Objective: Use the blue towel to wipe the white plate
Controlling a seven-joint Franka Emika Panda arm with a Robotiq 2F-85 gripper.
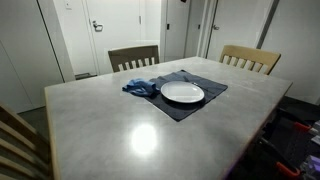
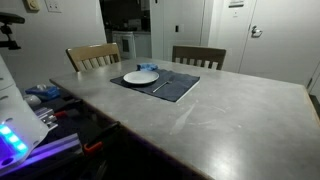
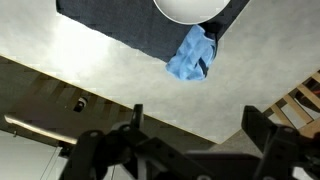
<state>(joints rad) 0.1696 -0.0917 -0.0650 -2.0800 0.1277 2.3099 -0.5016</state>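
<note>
A white plate (image 1: 182, 93) lies on a dark placemat (image 1: 205, 97) at the far part of the grey table; it also shows in an exterior view (image 2: 141, 77) and at the top of the wrist view (image 3: 195, 10). A crumpled blue towel (image 1: 140, 87) lies at the placemat's edge next to the plate, also in the wrist view (image 3: 192, 55); in an exterior view (image 2: 150, 68) it is a small blue patch behind the plate. My gripper (image 3: 195, 125) is open and empty, well above the table and apart from towel and plate. Part of the arm is at the left of an exterior view.
Two wooden chairs (image 1: 133, 57) (image 1: 250, 58) stand at the table's far side. Another chair back (image 1: 20, 135) is at the near left. Cluttered gear (image 2: 45, 105) sits beside the table. The table edge (image 3: 120, 90) runs across the wrist view.
</note>
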